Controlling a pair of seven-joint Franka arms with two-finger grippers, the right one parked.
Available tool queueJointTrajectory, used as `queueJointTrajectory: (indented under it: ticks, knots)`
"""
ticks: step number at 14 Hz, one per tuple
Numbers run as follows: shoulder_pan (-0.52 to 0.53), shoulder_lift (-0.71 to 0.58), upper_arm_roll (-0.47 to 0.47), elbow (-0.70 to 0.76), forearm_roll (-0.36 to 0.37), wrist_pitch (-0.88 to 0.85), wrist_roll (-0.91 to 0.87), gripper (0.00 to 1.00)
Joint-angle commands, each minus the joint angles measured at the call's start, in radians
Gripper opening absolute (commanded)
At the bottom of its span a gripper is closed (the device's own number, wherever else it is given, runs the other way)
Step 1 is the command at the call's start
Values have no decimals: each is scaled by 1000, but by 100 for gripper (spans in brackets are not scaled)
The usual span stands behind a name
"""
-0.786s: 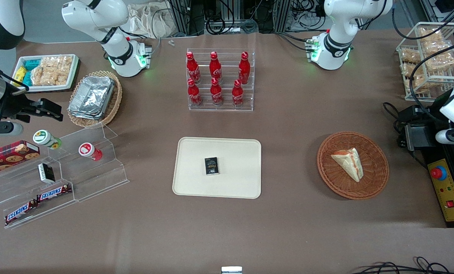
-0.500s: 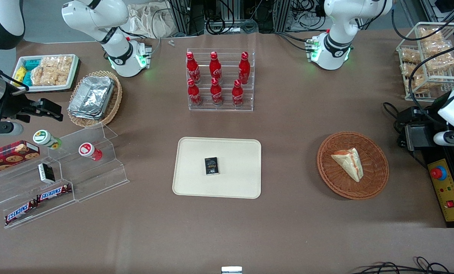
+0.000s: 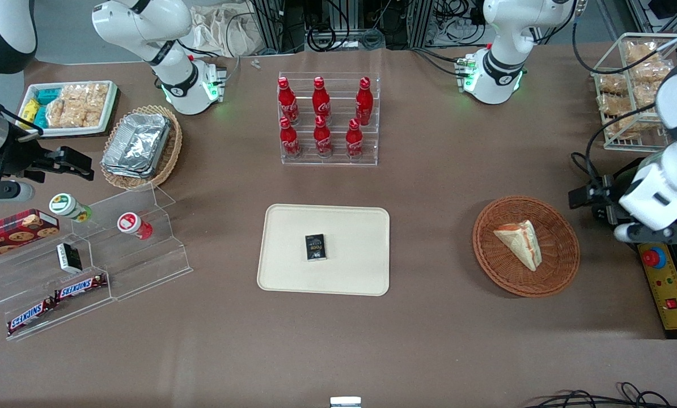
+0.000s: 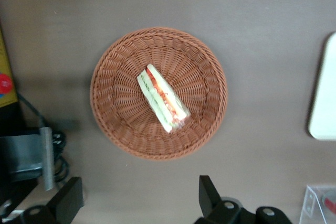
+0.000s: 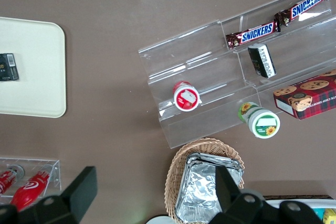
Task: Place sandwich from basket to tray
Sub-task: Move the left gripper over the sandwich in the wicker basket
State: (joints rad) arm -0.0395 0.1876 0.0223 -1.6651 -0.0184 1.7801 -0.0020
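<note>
The sandwich, a wrapped wedge with red and green filling, lies in the round reddish-brown wicker basket. In the left wrist view the sandwich rests in the middle of the basket. My left gripper hangs above the table just beside the basket's rim, toward the working arm's end, open wide and empty. Its wrist shows in the front view. The cream-beige tray lies mid-table with a small black box on it; the tray's edge also shows in the left wrist view.
A yellow control box with a red button and cables lie beside the basket, under the arm. A wire rack of snacks stands farther from the camera. A rack of red bottles stands farther than the tray.
The left arm has come down and now hangs beside the basket. The sandwich, basket and tray have not moved.
</note>
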Motion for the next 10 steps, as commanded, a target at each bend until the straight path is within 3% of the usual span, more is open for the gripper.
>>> queueJointTrajectory:
  ticks: [1,6,10]
  knots:
    - [7,-30,-2,-125,-12,88,-33,99]
    - [6,-19,-4,-343,-12,371,-165,98]
    - [6,50,-5,-364,-29,430,-334,95]
